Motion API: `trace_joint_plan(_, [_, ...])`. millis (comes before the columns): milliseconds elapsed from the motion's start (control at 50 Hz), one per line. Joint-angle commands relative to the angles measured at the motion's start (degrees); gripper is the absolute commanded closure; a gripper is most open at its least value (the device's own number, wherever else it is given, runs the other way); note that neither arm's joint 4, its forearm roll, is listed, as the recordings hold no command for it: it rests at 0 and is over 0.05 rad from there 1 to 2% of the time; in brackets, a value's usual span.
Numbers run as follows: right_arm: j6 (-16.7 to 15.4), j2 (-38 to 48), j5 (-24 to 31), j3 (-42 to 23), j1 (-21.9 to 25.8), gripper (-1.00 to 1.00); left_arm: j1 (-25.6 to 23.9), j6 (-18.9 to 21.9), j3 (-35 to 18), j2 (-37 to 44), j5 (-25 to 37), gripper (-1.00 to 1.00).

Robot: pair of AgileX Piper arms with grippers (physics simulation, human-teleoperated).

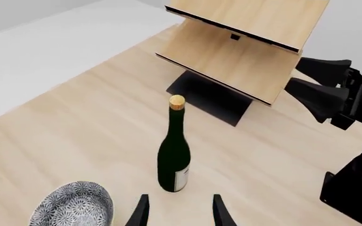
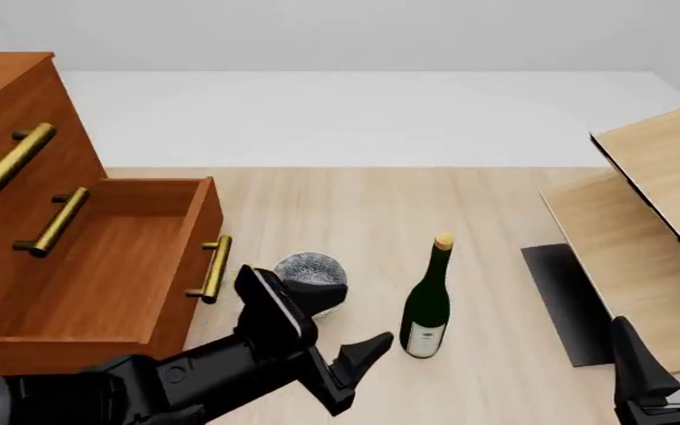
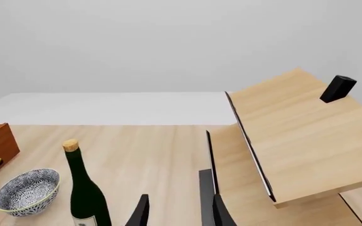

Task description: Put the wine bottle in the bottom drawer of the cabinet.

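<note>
The wine bottle stands upright on the table, dark green with a gold cap and a white label. My left gripper is open just left of its base and holds nothing; in the left wrist view the wine bottle stands right ahead of the open left gripper. The cabinet fills the left side. Its bottom drawer is pulled out, with the brass handle facing the bottle. My right gripper is open and empty at the front right, well apart from the wine bottle.
A speckled grey bowl sits between the drawer front and the bottle, close behind my left arm. Slanted pale wood boards on a black base take up the right side, beside my right gripper.
</note>
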Motion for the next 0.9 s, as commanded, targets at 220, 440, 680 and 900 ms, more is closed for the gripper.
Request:
trace_joint_plan(220, [0.35,0.75,-0.38,-0.04,0.26,-1.00,0.16,0.60,-5.02,11.43,-4.28,-1.00])
trace_joint_plan(440, [0.60,0.29,0.02,0.00,0.10,-1.00,-1.30,2.63,-8.20,16.61,-4.65,-1.00])
trace_joint_plan(680, [0.61,0.59,-0.21,-0.05,0.16,-1.00,0.29,3.66,-9.70,20.47,-5.49,-1.00])
trace_joint_plan(900, [0.69,-0.05,0.17,0.00,-0.01,-1.00,0.13,4.63,-11.46,23.44,-6.29,-1.00])
